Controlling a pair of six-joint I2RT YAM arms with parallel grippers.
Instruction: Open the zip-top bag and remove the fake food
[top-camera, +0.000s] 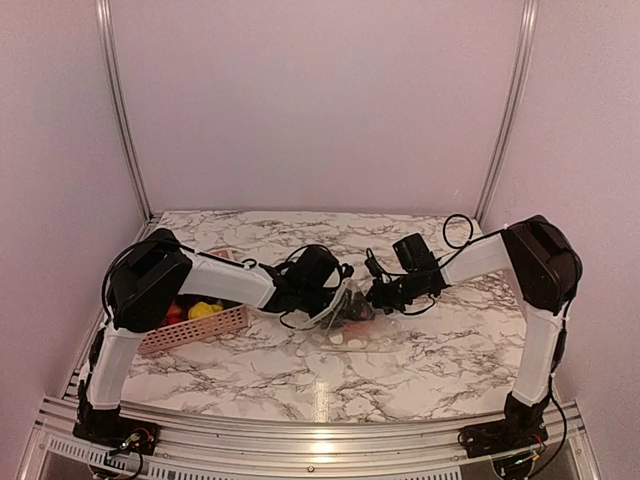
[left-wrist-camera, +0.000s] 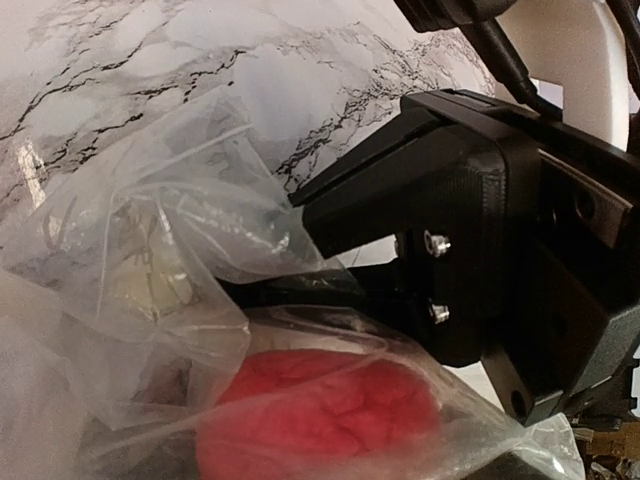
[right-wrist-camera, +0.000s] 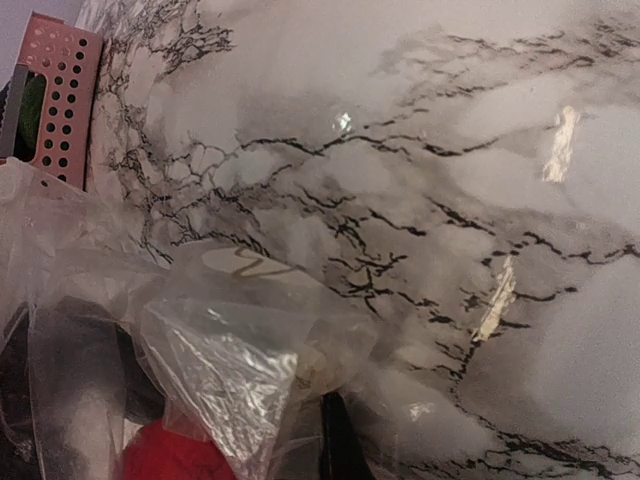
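Observation:
The zip-top bag lies crumpled at the table's middle, with pale round spots on its near face. My two grippers meet at its top. Fake food shows through it as a red and dark lump. The left gripper is pressed into the bag from the left. In the left wrist view the bag and a red toy inside it fill the lower left of the frame. The right gripper is at the bag's right side. In the right wrist view a dark fingertip sits under bunched plastic, beside red food.
A pink perforated basket stands at the left under the left arm, holding red and yellow toy pieces. Its corner shows in the right wrist view. The right gripper's black body is close in front of the left wrist camera.

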